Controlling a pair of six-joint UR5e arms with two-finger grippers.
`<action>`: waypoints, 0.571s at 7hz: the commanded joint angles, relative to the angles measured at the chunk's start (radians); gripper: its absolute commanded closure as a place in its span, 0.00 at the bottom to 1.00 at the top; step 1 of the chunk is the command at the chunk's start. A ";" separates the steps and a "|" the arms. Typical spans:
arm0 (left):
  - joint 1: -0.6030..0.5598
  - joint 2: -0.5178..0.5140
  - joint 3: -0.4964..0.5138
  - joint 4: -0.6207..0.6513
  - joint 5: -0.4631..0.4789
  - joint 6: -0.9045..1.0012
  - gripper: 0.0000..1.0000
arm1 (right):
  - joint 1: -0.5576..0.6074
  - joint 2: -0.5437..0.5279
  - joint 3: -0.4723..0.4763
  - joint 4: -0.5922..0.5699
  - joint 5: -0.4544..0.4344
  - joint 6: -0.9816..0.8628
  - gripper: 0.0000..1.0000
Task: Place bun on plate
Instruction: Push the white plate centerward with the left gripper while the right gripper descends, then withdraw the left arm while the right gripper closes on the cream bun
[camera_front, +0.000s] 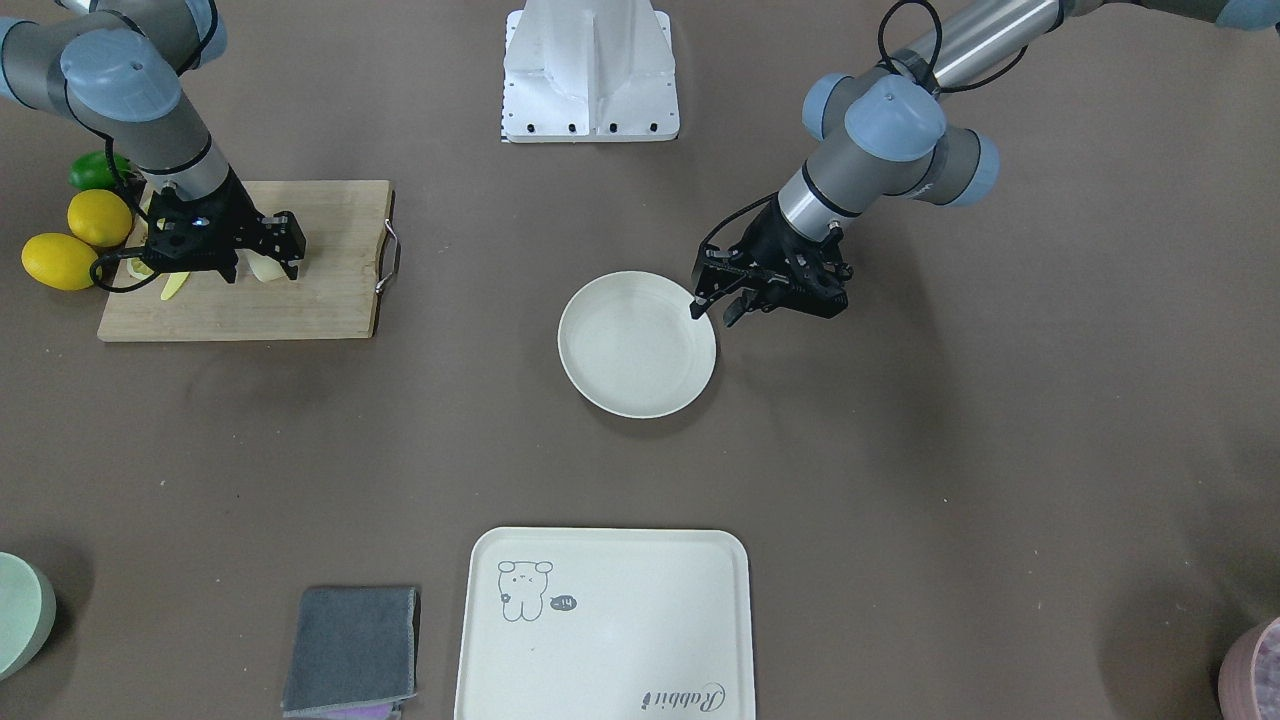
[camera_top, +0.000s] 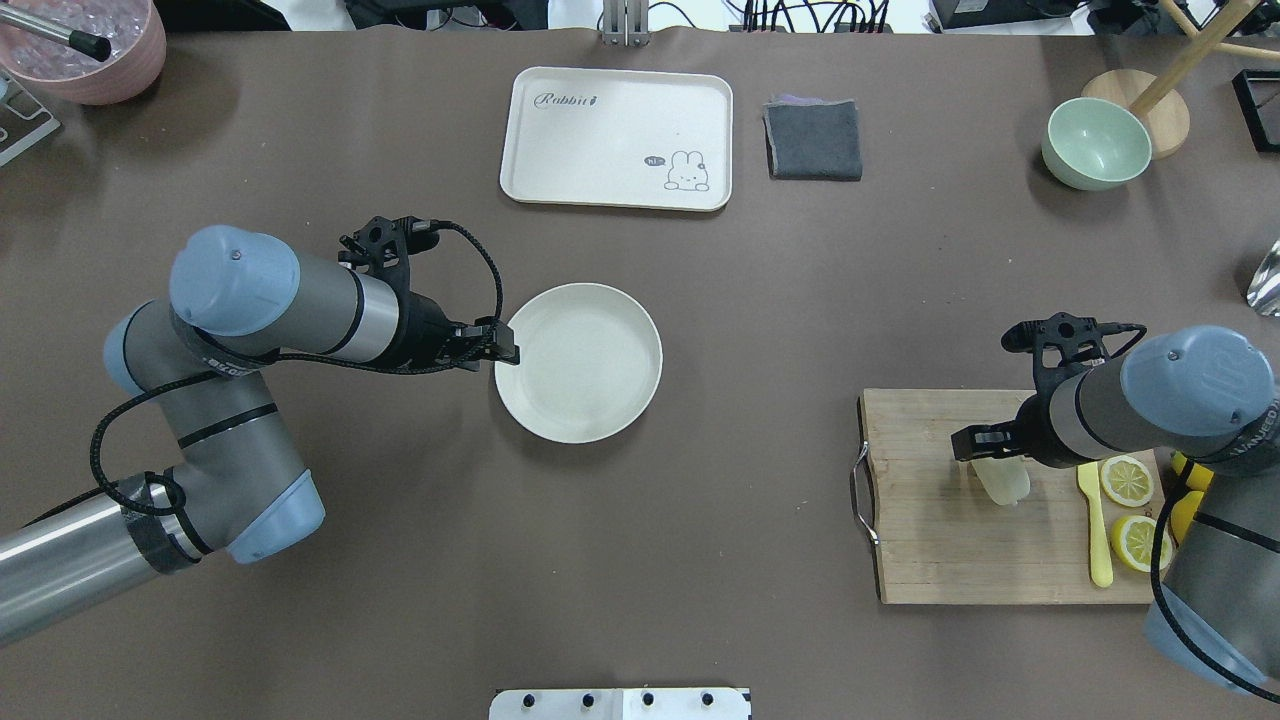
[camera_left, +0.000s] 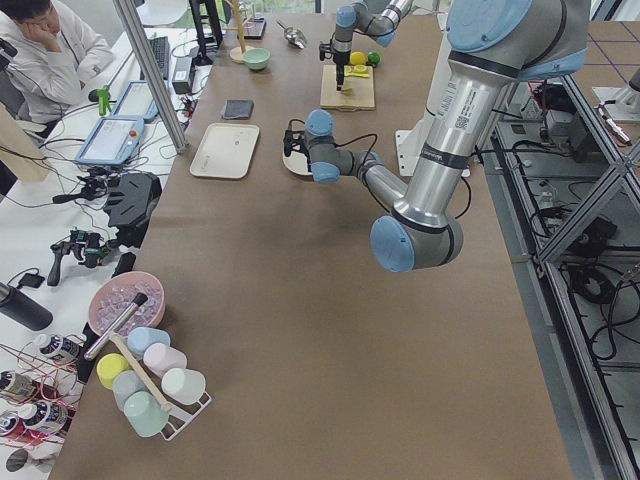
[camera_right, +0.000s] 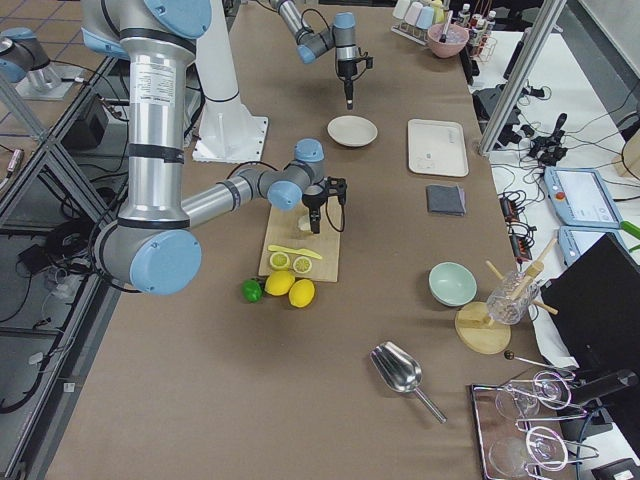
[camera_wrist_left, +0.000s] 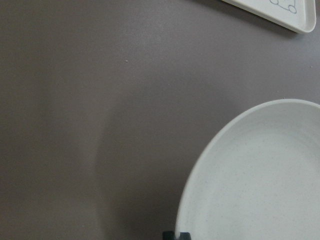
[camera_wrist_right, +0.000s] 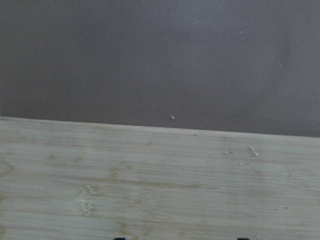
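The bun (camera_top: 1001, 481), just below the right gripper's (camera_front: 263, 268) released jaws, looks soft and light; pinch its long sides gently.

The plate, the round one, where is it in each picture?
Exterior front-facing: plate in the middle.
Overhead: plate just left of middle.
Exterior left: plate upper middle, partly hidden.
Exterior right: plate near the top, middle.
Left wrist: plate bottom right.
Right wrist: not there.
Landmark: the rabbit tray nearby.
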 joint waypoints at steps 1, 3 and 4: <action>-0.019 0.001 -0.002 0.017 -0.010 0.012 0.02 | -0.002 -0.028 0.048 -0.007 0.004 0.002 0.78; -0.174 0.012 -0.007 0.121 -0.142 0.167 0.02 | -0.014 -0.045 0.063 -0.007 0.009 0.007 0.82; -0.288 0.042 -0.005 0.197 -0.208 0.317 0.02 | -0.016 -0.043 0.068 -0.007 0.009 0.008 0.82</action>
